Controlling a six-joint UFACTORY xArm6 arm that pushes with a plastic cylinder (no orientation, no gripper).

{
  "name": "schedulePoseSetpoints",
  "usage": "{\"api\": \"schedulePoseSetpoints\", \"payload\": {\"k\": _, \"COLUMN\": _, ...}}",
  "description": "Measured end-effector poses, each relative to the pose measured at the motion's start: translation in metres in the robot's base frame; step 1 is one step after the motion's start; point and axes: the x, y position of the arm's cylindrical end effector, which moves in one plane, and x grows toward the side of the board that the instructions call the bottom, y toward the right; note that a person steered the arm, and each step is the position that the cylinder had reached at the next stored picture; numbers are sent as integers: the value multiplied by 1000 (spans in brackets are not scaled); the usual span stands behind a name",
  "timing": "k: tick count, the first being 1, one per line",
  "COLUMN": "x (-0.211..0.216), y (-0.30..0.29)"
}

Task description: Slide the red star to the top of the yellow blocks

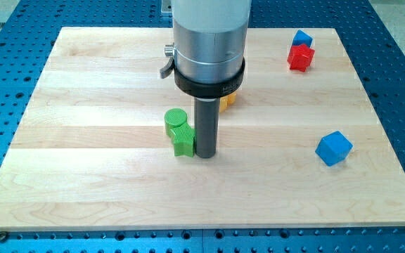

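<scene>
**Rod beside the green blocks, red star far off at the upper right**

While the wooden board [83,183] fills nearly the whole view, resting on a blue perforated table [5,63], the arm's grey cylindrical body [209,39] comes down from the view's top at centre and hides part of the board behind it. From its black collar a straight dark rod descends, and my tip [206,155] meets the board at about the middle. No pincer is fitted to this arm, so there is nothing to be apart, together or clamped.

Just to the view's left of my tip, and seemingly touching the rod, stands a green star-like block [183,143]. A green cylinder [176,120] sits directly above it in the view, touching it.

At the view's right, well apart from my tip, lies a blue cube [333,147].

Near the top right corner is the red star [301,57], its exact shape hard to make out, with a smaller blue block [301,38] touching its upper side.

Only a sliver of a yellow block [228,100], with an orange underside, peeks out from behind the collar, just above and to the view's right of the rod. Whether more yellow blocks lie behind the arm cannot be told.
</scene>
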Motion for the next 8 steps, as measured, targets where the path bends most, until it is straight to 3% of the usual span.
{"api": "schedulePoseSetpoints", "payload": {"k": 1, "x": -2, "y": -8}}
{"api": "schedulePoseSetpoints", "payload": {"k": 2, "x": -3, "y": 55}}
{"api": "schedulePoseSetpoints", "payload": {"k": 4, "x": -151, "y": 213}}
{"api": "schedulePoseSetpoints", "payload": {"k": 5, "x": -192, "y": 263}}
{"api": "schedulePoseSetpoints", "payload": {"k": 8, "x": -224, "y": 101}}
